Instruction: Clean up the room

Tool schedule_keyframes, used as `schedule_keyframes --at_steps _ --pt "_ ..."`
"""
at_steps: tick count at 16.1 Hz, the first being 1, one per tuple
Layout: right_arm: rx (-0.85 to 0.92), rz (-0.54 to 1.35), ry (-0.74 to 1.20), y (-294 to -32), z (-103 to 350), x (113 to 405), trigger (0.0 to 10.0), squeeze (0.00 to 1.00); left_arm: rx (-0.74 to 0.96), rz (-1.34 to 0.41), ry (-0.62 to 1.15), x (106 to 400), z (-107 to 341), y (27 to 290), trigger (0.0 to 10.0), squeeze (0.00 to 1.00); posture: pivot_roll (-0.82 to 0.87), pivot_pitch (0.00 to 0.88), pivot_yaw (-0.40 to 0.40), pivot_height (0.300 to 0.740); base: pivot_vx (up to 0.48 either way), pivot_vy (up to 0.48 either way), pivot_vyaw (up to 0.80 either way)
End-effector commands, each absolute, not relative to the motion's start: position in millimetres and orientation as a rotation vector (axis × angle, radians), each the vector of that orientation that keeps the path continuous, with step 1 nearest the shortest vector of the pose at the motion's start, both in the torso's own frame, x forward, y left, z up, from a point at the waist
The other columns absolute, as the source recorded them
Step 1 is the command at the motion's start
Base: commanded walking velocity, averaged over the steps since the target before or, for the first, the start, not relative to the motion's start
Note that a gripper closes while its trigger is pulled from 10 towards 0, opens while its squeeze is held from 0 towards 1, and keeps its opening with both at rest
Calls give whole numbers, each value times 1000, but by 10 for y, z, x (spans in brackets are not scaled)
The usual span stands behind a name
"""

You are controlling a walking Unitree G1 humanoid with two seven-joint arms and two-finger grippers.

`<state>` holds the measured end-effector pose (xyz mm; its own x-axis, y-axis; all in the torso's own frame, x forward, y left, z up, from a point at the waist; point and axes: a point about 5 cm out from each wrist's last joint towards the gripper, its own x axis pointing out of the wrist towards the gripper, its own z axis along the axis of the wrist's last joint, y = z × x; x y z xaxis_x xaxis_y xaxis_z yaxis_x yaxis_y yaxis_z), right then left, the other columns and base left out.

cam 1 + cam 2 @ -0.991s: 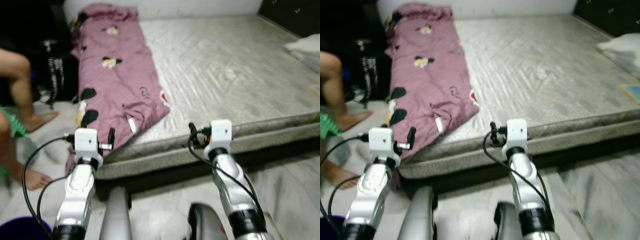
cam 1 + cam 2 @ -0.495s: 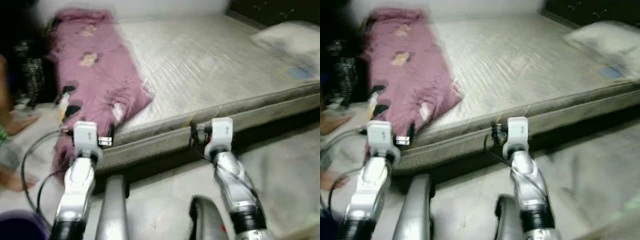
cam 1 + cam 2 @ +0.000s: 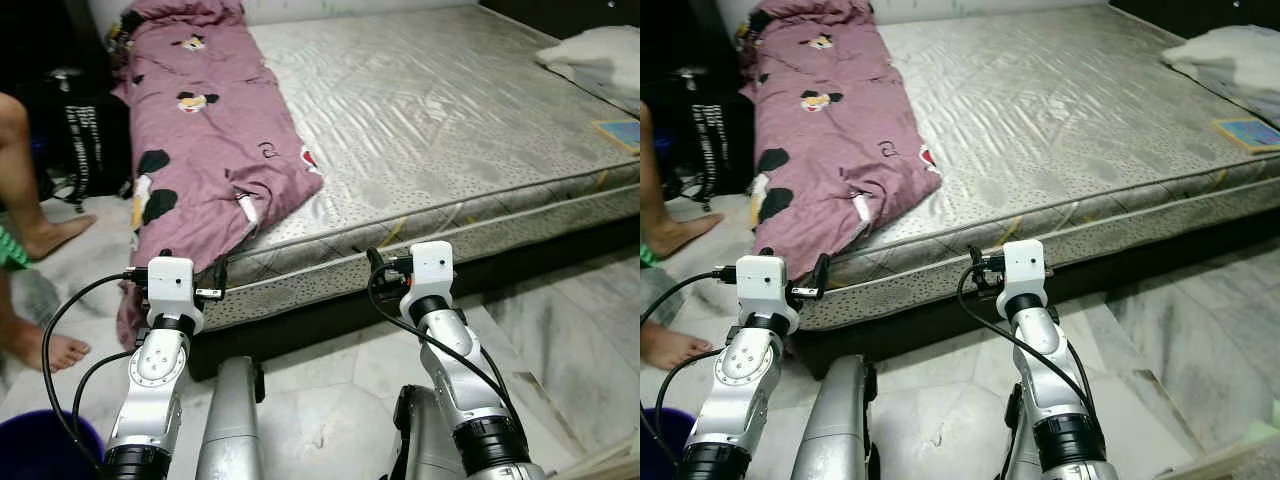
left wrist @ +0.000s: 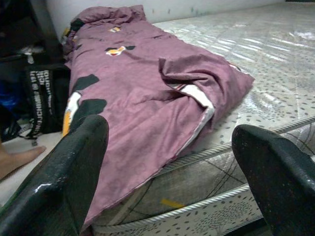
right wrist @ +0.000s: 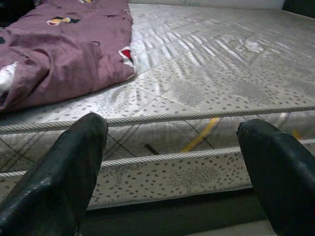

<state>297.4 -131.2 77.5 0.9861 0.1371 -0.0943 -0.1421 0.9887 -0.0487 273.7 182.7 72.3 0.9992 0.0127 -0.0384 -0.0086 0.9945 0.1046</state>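
Bedroom w/ bare mattress (image 3: 440, 110): purple blanket (image 3: 200, 140) lies bunched along its left edge, hanging toward the floor. Our left claw (image 4: 167, 162) & right claw (image 5: 172, 162) are both spread, holding nothing. Blanket is not tidy.

A home bedroom: a bare mattress (image 3: 450, 120) with a purple quilt (image 3: 205, 150) on marble floor (image 3: 560, 320).

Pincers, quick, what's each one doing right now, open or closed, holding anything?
Left pincer: open, empty, pointed at the purple blanket.
Right pincer: open, empty, facing the mattress edge.
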Motion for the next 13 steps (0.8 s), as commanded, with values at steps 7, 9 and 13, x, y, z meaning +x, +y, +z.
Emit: schedule_keyframes --at_steps 7,9,13 --pt "-57 167 63 -1290 831 2990 10000 0 105 -9 28 2761 757 1802 10000 0 65 0 4 544 0 0 343" --pt "-46 165 66 -1291 828 2990 10000 0 105 -9 29 2761 754 1801 10000 0 66 0 3 544 0 0 613" --pt "-46 165 72 -1298 817 2990 10000 0 106 -11 34 2758 747 1796 10000 0 69 0 2 544 0 0 0"
